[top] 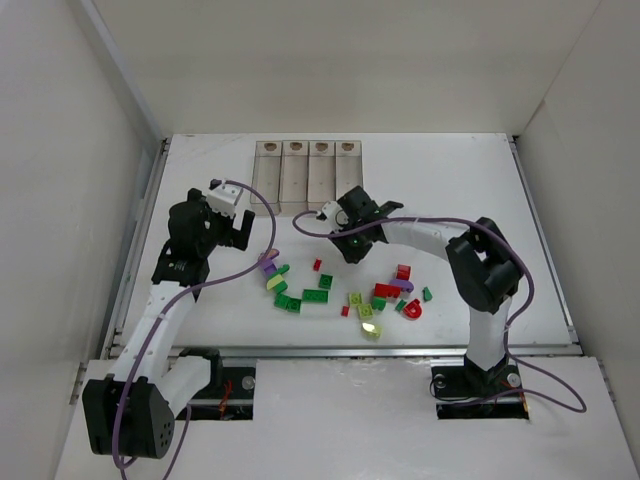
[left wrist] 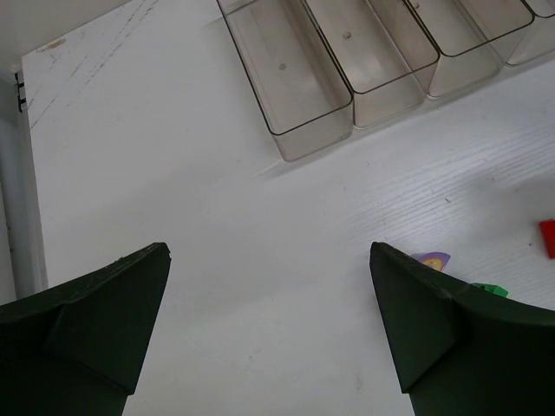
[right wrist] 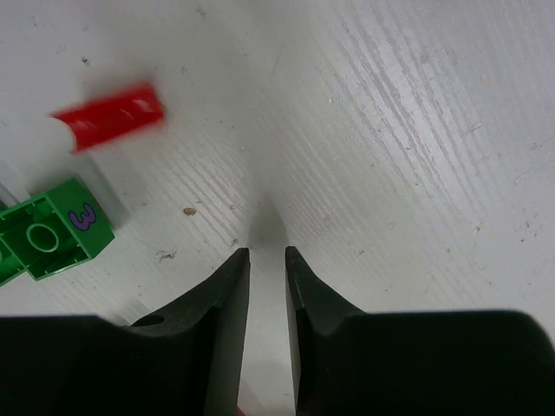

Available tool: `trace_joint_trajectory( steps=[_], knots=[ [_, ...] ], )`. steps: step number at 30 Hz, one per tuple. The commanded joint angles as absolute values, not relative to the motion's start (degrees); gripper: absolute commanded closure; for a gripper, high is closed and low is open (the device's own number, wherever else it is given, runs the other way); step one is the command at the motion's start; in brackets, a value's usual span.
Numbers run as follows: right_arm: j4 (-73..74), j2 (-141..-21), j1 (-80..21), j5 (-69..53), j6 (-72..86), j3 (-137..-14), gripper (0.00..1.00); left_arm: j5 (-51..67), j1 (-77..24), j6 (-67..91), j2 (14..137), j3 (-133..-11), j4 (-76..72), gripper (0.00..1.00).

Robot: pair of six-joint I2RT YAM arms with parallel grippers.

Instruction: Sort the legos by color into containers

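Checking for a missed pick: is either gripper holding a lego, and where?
No hold shows. The left gripper has its jaws wide apart, empty; the right gripper has them nearly together, only table visible between.

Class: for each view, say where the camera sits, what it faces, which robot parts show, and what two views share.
Top: above and behind, looking down at the table; left arm, right arm show.
Left wrist: on left arm, facing the containers; wide-open jaws show.
Right wrist: on right arm, facing down at a red brick; nearly shut jaws show.
Shared: containers, in top and left wrist.
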State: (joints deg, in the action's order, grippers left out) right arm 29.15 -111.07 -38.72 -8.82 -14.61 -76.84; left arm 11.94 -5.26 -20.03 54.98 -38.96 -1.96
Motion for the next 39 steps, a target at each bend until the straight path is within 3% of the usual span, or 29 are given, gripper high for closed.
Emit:
trace_joint_trajectory(
  steps=[1, 5, 10, 14, 26, 39],
  knots=[
    [27.51, -107.58, -39.20, -10.11, -13.19, -79.45, 0.71, 12.04, -5.27, -19.25, 53.61, -38.76, -4.48, 0.00],
    [25.14, -105.73, -38.68, -10.63, -11.69, -84.10, 0.71, 12.04, -5.27, -19.25, 53.61, -38.24, -4.48, 0.00],
    [30.84, -109.94, -38.67, -10.19, -13.35, -93.33, 0.43, 11.51, -5.27, -19.86, 53.61, -38.23, -4.48, 0.00],
    [27.01, -111.09, -39.20, -16.59, -12.84, -91.95, 0.28, 10.46, -5.27, -20.39, 53.09, -37.62, -4.48, 0.00],
    [13.97, -111.53, -47.90, -9.94, -0.10, -82.18, 0.27, -8.42, -2.29, -4.75, 50.19, -38.93, -4.04, 0.00],
    [13.36, -115.84, -50.80, -4.39, 1.58, -80.07, 0.36, -7.29, -2.29, -4.74, 48.34, -37.89, -2.99, 0.00]
  ],
)
